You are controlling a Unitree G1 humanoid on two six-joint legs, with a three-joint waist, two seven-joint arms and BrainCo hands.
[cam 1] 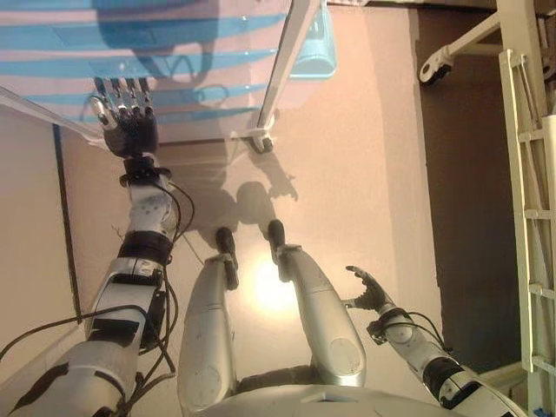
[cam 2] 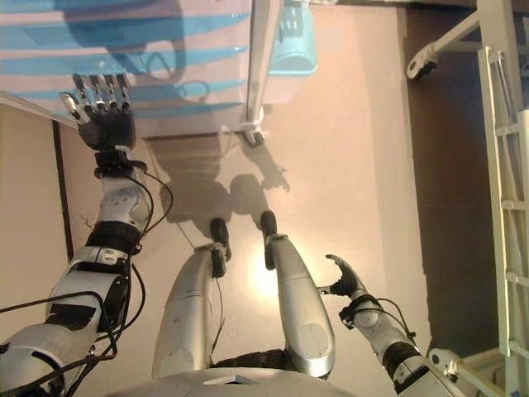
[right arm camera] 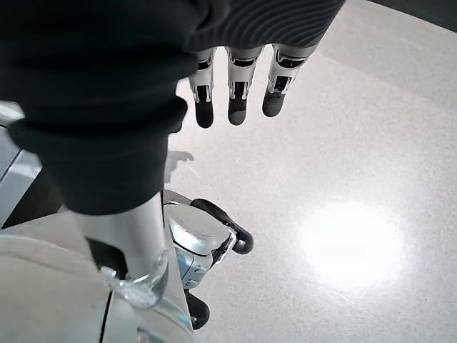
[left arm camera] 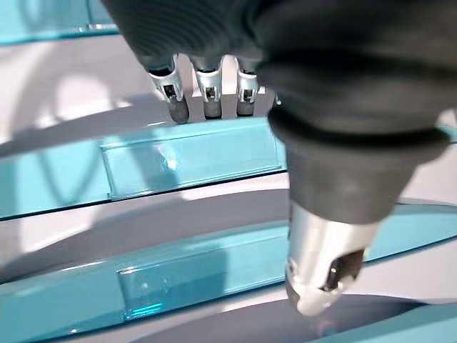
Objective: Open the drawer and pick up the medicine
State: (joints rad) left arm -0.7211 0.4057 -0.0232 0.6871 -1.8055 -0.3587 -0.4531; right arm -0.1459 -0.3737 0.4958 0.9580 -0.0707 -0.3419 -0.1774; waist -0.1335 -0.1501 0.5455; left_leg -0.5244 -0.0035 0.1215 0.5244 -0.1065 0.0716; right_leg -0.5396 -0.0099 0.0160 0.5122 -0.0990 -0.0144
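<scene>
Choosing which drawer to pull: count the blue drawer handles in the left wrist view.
4: one handle at the top left, one by the left hand's fingertips, another by its thumb, one at the bottom right. More may be hidden.

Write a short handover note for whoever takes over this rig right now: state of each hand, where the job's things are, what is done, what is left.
Left hand: open, fingers straight, reaching at the blue drawer fronts of the drawer unit; contact cannot be judged.
Right hand: open, idle, low by the robot's side above the floor.
Done: nothing yet; the visible drawer fronts look shut.
Left: pull a drawer open, find the medicine (not in view), pick it up.
</scene>
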